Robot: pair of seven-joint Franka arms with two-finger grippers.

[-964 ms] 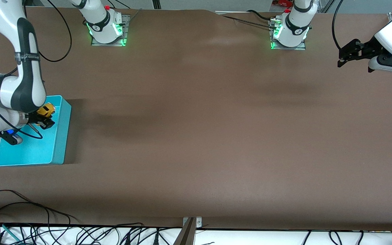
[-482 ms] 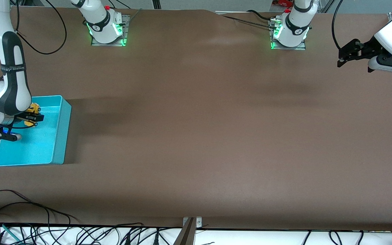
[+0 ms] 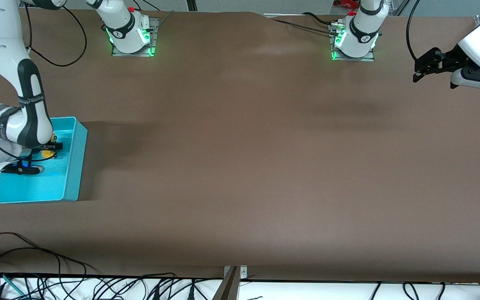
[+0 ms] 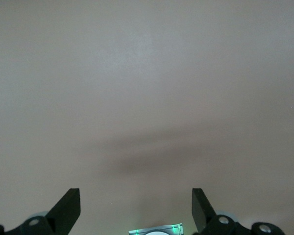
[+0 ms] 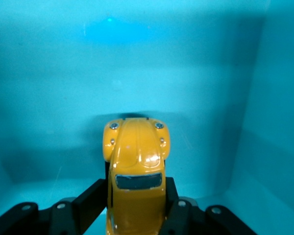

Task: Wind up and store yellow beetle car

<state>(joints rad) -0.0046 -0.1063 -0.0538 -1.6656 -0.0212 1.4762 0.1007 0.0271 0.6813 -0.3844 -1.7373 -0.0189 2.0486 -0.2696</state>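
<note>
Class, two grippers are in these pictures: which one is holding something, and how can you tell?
The right gripper, down inside the turquoise plastic bin, clamps the small yellow beetle-shaped toy car. The left gripper hangs open and empty over the brown table.

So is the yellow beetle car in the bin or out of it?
In: the right gripper holds the yellow beetle car low between the turquoise bin walls.

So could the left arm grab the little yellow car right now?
Probably not. The yellow beetle car is held by the right gripper down inside the turquoise bin at the right arm's end, while the open left gripper waits over the table's other end.
</note>
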